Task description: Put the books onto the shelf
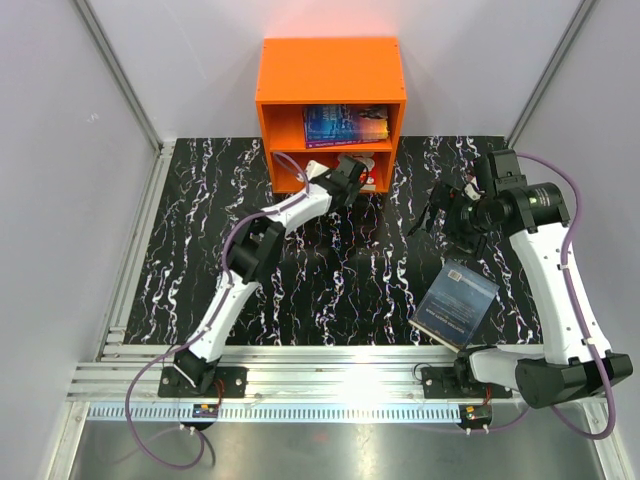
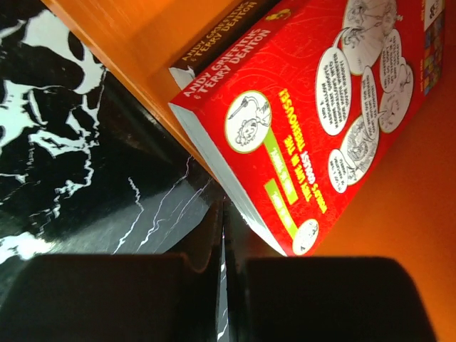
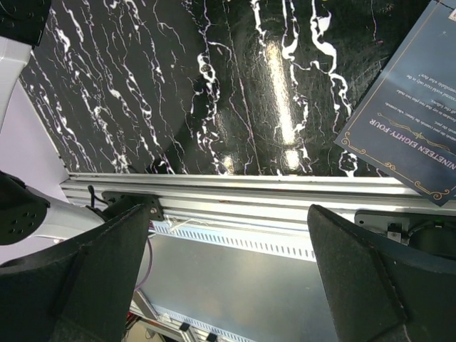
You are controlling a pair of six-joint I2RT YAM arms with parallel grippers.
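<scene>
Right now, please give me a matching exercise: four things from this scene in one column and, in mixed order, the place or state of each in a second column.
Things
1. red book
2. blue book
3. dark blue-grey book
4. right gripper

Places or states
A. lying on the table
B. open, above the table
C. upper compartment of the shelf
D. lower compartment of the shelf

Pairs: 1-D, 2-C, 3-A, 4-B
</scene>
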